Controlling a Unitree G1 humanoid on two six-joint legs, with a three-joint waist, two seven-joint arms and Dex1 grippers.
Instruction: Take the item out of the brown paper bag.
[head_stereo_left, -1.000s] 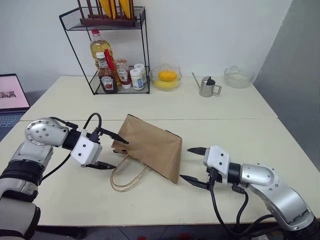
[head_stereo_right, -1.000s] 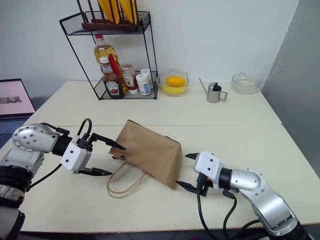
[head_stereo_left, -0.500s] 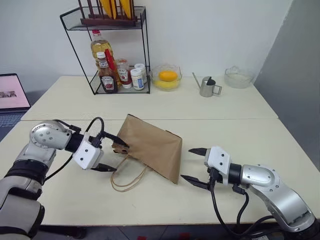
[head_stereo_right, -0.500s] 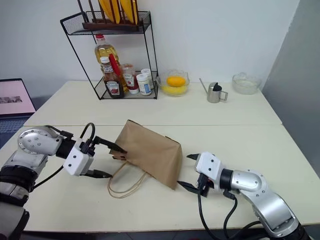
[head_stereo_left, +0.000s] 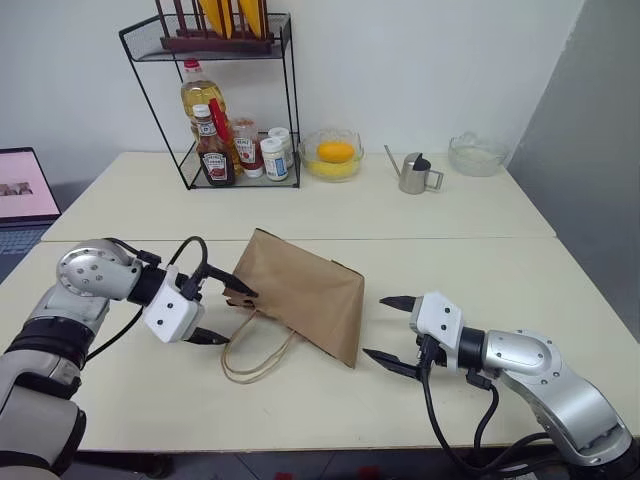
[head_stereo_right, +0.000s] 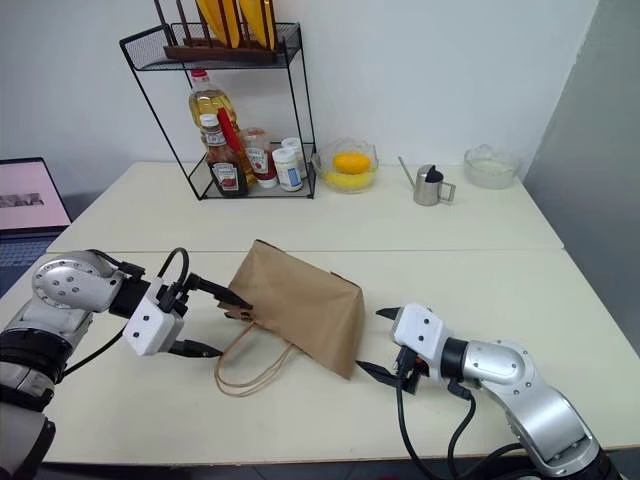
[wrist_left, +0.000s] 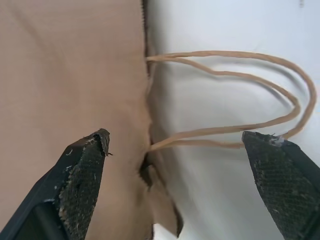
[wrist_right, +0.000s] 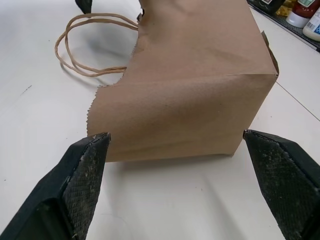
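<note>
Left gripper (head_stereo_left: 222, 312): jaws spread wide, nothing between them. One black finger sits at the mouth edge of the bag; the other hangs low over the table beside the handles. Whether the upper finger touches the paper cannot be told. In the left wrist view the bag's serrated mouth edge and both handle loops lie between the two fingertips.

Right gripper (head_stereo_left: 388, 331): jaws spread wide, empty, pointed at the closed bottom end of the bag, just beside it and not touching. In the right wrist view the folded bottom panel lies between the two fingers.

Creased kraft-brown paper carrier bag (head_stereo_left: 305, 293): lies on its side on the near cream-coloured table (head_stereo_left: 560, 290), between the two grippers, mouth toward the left gripper. Thin twisted paper loop handles (head_stereo_left: 255, 355) rest flat on the table in front of the mouth.

Item: the small bottle cannot be seen; the bag's inside is hidden from every view.

Far table, well apart from the bag:
- black wire two-tier rack (head_stereo_left: 215, 95) holding a tall yellow oil bottle (head_stereo_left: 200, 100), a dark sauce bottle and small jars
- clear glass bowl with a round orange fruit (head_stereo_left: 334, 153)
- small metal pitcher with a spout (head_stereo_left: 414, 174)
- second clear glass bowl (head_stereo_left: 477, 154)

Open laptop with a pink screen (head_stereo_left: 24, 190): at the far left edge.
</note>
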